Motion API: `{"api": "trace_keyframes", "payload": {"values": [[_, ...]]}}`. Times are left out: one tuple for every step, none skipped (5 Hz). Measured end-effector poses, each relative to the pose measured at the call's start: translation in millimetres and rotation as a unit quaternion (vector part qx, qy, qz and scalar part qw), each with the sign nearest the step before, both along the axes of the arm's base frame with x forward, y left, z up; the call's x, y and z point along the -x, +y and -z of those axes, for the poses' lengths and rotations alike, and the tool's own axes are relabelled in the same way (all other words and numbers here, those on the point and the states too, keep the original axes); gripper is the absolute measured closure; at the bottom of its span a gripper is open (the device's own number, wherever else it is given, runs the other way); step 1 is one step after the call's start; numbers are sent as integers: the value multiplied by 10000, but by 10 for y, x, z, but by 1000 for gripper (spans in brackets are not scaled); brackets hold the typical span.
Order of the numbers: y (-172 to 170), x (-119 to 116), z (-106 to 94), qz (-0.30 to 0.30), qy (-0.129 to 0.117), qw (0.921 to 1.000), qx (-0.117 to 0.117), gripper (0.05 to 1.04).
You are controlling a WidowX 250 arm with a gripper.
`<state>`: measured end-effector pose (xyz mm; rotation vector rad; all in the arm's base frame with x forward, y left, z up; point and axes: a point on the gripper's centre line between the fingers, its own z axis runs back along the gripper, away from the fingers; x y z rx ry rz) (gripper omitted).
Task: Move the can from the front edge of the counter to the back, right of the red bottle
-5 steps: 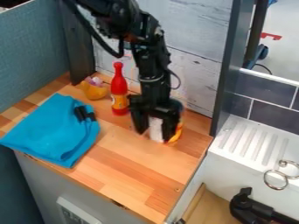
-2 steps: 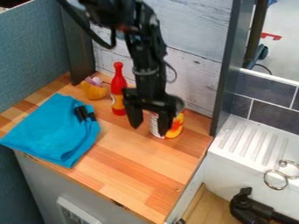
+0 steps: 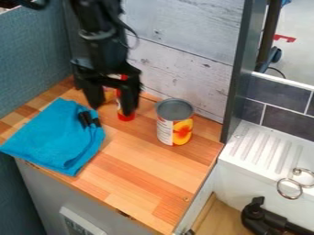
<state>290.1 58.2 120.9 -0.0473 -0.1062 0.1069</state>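
The black gripper [image 3: 111, 108] hangs open over the back left of the wooden counter, its two fingers spread apart. Behind its right finger stands a red bottle [image 3: 126, 114], partly hidden by the gripper. The orange-yellow object [image 3: 109, 95] shows a little between the fingers. To the right, apart from the gripper, a can [image 3: 175, 121] with a grey top and a fruit label stands upright. A blue cloth [image 3: 58, 137] lies on the left of the counter, with a small black item [image 3: 89, 119] on its right part.
The wooden counter [image 3: 147, 179] ends at a dark post [image 3: 236, 73] on the right. Beyond it are a white sink with a ridged drainboard [image 3: 270, 151], metal rings [image 3: 289, 188] and a black object [image 3: 266, 218]. A whitewashed board wall [image 3: 184, 41] stands behind.
The gripper has moved left and up, away from the can, which now stands in full view. It now covers much of the red bottle and the orange-yellow object.
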Motion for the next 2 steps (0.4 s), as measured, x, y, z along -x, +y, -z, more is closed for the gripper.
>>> {"api": "trace_keyframes", "payload": {"values": [[199,158,-142,177,200,9996,4,83],[433,287,-261,439,307,9984,-165,83]]}}
